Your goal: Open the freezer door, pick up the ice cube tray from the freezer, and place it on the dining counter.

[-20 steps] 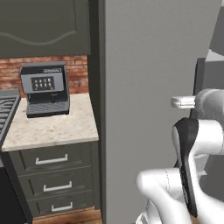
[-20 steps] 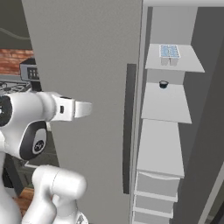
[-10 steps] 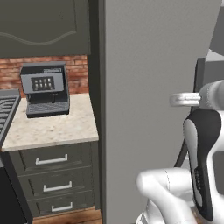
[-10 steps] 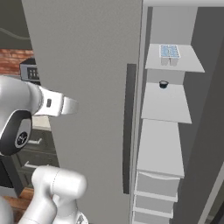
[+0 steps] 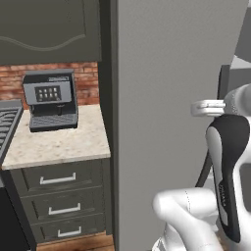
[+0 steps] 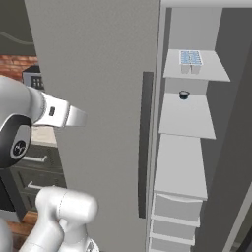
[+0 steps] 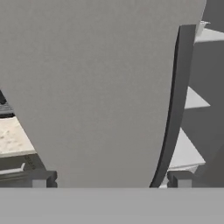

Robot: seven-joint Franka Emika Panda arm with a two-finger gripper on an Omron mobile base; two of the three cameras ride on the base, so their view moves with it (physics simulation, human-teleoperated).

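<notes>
The freezer door (image 6: 98, 98) stood swung open, so the opening step looked done and the reach for the ice cube tray (image 6: 190, 58) seemed next. The pincer (image 7: 109, 177) faced the door panel with its jaws spread wide, holding nothing. The small light-blue gridded tray sat on the freezer's top shelf (image 6: 216, 74), at about one o'clock in the right base view. The next move probably called for rounding the door's edge and rising to that shelf.
</notes>
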